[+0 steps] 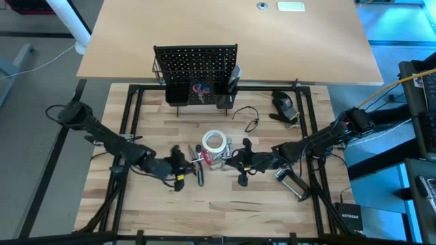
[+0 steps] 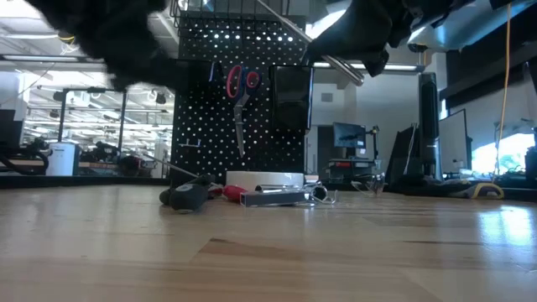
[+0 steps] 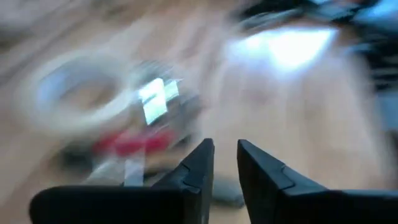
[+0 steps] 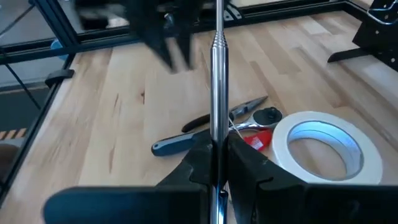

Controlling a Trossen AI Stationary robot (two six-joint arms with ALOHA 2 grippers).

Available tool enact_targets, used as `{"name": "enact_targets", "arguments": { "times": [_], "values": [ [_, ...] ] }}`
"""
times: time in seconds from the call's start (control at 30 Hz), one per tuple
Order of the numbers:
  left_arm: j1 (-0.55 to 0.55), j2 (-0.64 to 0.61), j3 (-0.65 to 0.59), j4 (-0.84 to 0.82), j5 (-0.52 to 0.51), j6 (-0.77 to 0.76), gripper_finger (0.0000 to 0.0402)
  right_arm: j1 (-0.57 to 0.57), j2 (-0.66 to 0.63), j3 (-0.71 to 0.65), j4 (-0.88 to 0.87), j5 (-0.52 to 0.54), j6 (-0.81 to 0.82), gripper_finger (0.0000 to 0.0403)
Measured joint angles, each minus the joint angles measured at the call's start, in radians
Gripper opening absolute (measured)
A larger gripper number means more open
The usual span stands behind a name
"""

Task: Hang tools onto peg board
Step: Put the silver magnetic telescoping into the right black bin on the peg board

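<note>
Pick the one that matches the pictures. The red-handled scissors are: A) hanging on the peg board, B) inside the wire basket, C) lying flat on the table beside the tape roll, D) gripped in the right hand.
A: in the low view the red-handled scissors hang blades-down on the face of the peg board, while the right hand is shut on a thin silver rod instead.

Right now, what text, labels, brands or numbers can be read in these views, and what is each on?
"NETGEAR", faintly, on the small black box in the high view's lower right.
White label on the far tabletop: too small to read.
No other text shows.
</note>
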Motion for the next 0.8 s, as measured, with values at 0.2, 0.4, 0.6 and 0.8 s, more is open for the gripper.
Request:
{"name": "enact_targets", "arguments": {
  "times": [0.2,0.4,0.6,0.8],
  "values": [
    [0.056,-0.068,-0.004,0.282,0.092,0.307,0.0032,0.000,0.000,0.000,-0.006,0.000,-0.053,0.0029],
    [0.056,-0.197,-0.004,0.420,-0.007,0.550,0.0015,-0.011,0.000,0.000,0.009,0.000,-0.116,0.0027],
    [0.115,-0.199,-0.033,0.618,0.016,0.711,0.0009,-0.062,0.000,-0.074,0.297,-0.058,-0.202,0.0028],
    [0.262,-0.195,-0.071,0.727,0.138,0.667,0.0007,-0.178,0.000,-0.168,0.481,-0.163,-0.259,0.0028]
  ]
}}
